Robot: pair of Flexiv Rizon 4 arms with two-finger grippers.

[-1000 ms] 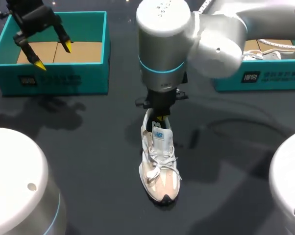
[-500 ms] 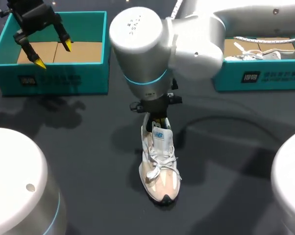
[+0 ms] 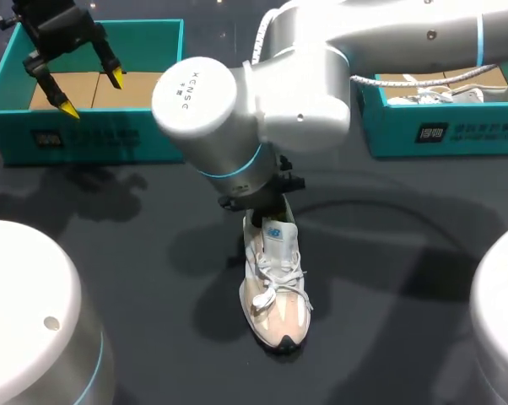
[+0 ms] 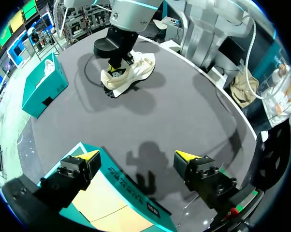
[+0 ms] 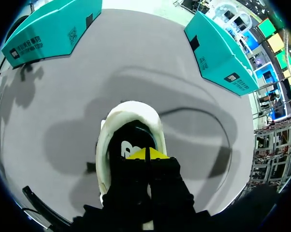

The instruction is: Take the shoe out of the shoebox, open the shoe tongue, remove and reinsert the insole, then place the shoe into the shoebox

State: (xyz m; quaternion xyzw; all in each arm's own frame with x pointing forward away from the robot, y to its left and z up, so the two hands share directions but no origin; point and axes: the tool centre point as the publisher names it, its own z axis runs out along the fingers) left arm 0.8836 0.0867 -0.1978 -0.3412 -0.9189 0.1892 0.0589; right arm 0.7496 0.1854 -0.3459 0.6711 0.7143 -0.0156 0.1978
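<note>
Dark table (image 3: 136,253), centre: pale shoe (image 3: 275,283) stands upright, toe toward the near edge, outside both boxes. We have our right gripper (image 5: 146,153) down in its heel opening, yellow tips pressed together; whether they pinch anything, we can't tell. Our left gripper (image 3: 92,95) hangs over the teal shoebox (image 3: 94,135) at far left, fingers spread wide, w/ cardboard (image 3: 144,89) lining the box floor. Second teal box (image 3: 440,131), far right, holds another white shoe (image 3: 444,94).

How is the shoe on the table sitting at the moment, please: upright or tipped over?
Upright: the shoe rests on its sole on the table, laces and tongue facing up.
</note>
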